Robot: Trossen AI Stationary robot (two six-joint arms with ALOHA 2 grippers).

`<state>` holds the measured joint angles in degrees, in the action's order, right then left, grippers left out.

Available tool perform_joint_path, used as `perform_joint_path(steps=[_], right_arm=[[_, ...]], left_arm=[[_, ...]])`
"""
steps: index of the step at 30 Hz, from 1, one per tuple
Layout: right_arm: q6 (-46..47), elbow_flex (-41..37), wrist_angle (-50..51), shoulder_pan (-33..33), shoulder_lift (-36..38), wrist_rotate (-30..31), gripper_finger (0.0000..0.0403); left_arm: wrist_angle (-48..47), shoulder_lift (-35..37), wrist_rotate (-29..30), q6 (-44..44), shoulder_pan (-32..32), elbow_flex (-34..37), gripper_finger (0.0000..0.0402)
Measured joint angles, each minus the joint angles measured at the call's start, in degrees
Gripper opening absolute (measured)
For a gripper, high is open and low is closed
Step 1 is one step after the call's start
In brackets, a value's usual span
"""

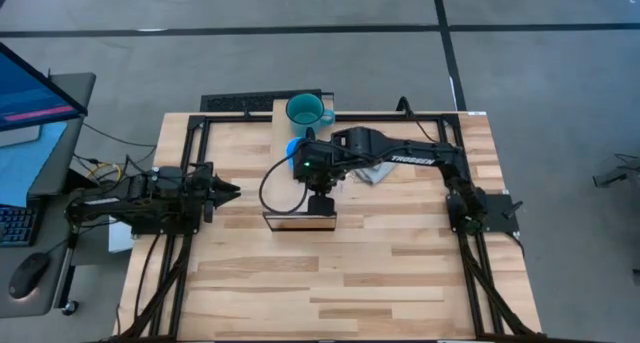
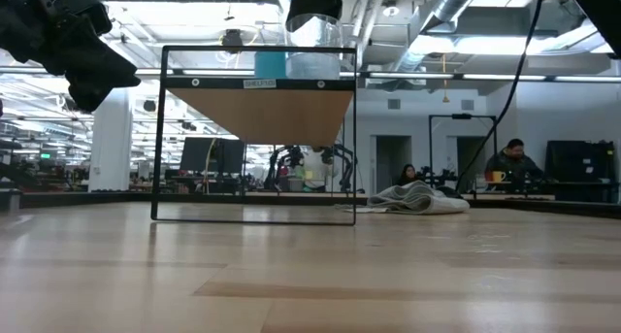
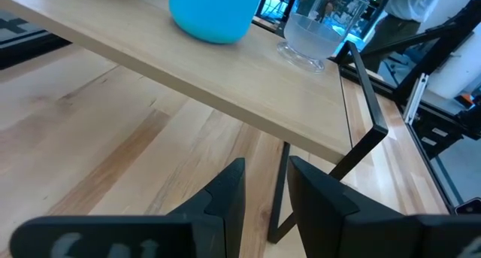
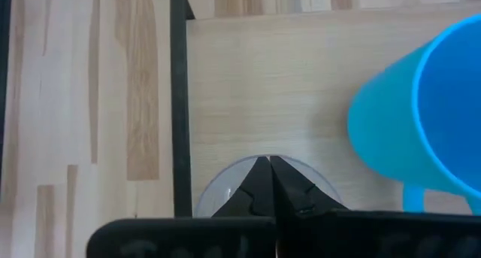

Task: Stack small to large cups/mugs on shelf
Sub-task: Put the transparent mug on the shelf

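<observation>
The shelf (image 1: 300,219) is a long light wood box running from the table's far edge toward its middle. The teal mug (image 1: 305,110) stands on its far end. The blue mug (image 1: 293,148) (image 3: 214,13) (image 4: 421,122) stands behind the clear glass cup (image 2: 312,49) (image 3: 314,34), which rests by its foot on the near end. My right gripper (image 4: 269,168) (image 2: 315,1) points down over the glass cup, fingers shut. My left gripper (image 3: 264,184) (image 1: 230,193) waits left of the shelf, fingers slightly apart. My right gripper comes from above with shut fingers (image 4: 257,184) at the top of the glass cup, centred over its round outline (image 4: 218,184). The cup stands upright on the shelf. The gripper hides the meeting place, so I cannot tell whether it touches the glass.
A grey cloth (image 1: 375,173) (image 2: 417,199) lies on the slatted table right of the shelf, under the right arm. The shelf's dark frame legs (image 2: 257,216) stand on the table. Bare tabletop (image 1: 350,283) stretches toward the near edge. People sit at desks in the room beyond.
</observation>
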<state>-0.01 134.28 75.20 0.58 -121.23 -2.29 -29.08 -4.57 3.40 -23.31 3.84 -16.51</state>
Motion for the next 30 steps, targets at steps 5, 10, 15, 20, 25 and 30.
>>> perform_joint_path(steps=[5,10,15,20,25,30], right_arm=[[-0.1,0.0,-0.3,0.1,0.0,-0.4,0.0003],[0.0,0.0,2.5,0.0,0.0,-0.4,0.0003],[-0.3,-0.8,1.0,0.0,0.0,-0.6,0.0003],[-0.5,-0.8,-0.3,0.0,0.0,-0.6,0.0003],[-0.5,-0.8,-1.1,0.0,0.0,-0.9,0.0003],[-0.5,-0.8,-2.3,0.0,0.0,-2.2,0.0003]], left_arm=[[0.0,0.0,0.0,0.0,0.0,0.0,0.009],[0.0,0.0,0.0,0.0,0.0,0.0,0.009],[0.0,0.0,0.0,0.0,0.0,0.0,0.009],[0.0,0.0,0.0,0.0,0.0,0.0,0.009],[0.0,0.0,0.0,0.0,0.0,0.0,0.009],[0.0,0.0,0.0,0.0,0.0,0.0,0.009]])
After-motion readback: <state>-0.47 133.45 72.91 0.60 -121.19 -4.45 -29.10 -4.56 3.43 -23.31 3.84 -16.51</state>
